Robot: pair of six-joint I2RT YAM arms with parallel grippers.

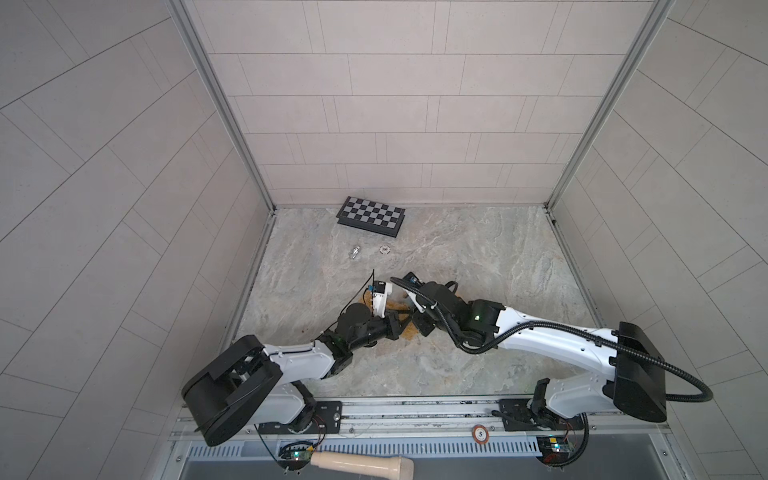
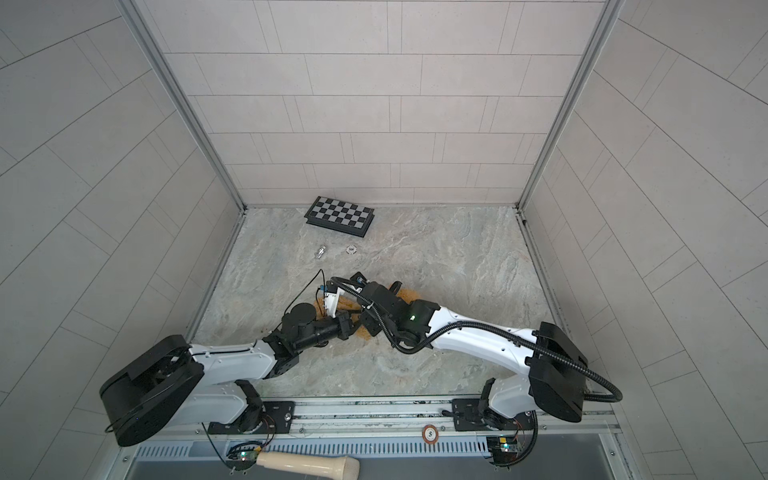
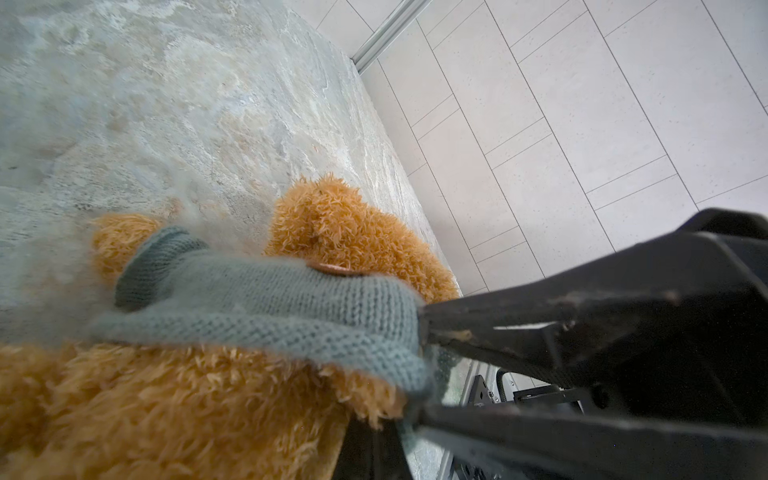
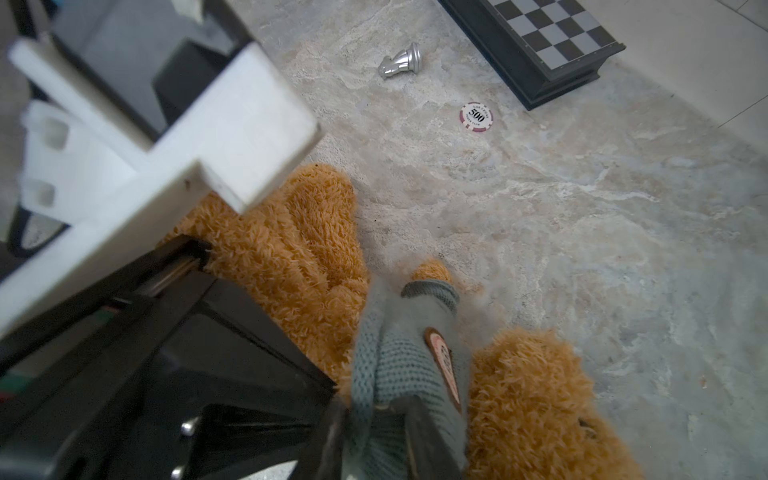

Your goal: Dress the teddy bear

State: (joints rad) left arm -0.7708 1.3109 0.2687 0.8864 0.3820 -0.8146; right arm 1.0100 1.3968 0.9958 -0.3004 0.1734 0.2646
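Since both arms are piled right over it, you can barely spot the teddy bear [image 4: 286, 266] in both top views. It's lying on the marble counter [image 1: 478, 257], roughly mid-counter and a bit toward the front, with just bits of orange fur peeking out.

Progress-wise I'd call it partway. The grey-green knit sweater [image 3: 257, 303] is on one limb: a paw [image 4: 428, 270] pokes out of a sleeve cuff. The rest of the knit lies over the torso, with the head bare on one side and the legs on the other. I see no second limb in a sleeve, so my guess is that sleeve and pulling the body down are what's left.

The right pincer [image 4: 374, 419] is clamped on the knit near the little leather patch [image 4: 442, 365], with wool squeezed between its fingers. The left pincer [image 4: 328, 380] is fully closed, nose buried where fur meets knit. I can't tell if it's got any wool or fur in it.

Other stuff, well apart at the back:
- folded chessboard [image 1: 370, 216] by the wall
- silver chess piece [image 4: 401, 62] tipped on its side
- poker chip [image 4: 476, 118] near it

There's another chip [image 1: 480, 434] on the front rail, and a beige handle-looking thing [image 1: 361, 463] below it.

None of that blocks anything. The real squeeze is the two pincers sitting nearly nose to nose, so there's little room to work the knit around.
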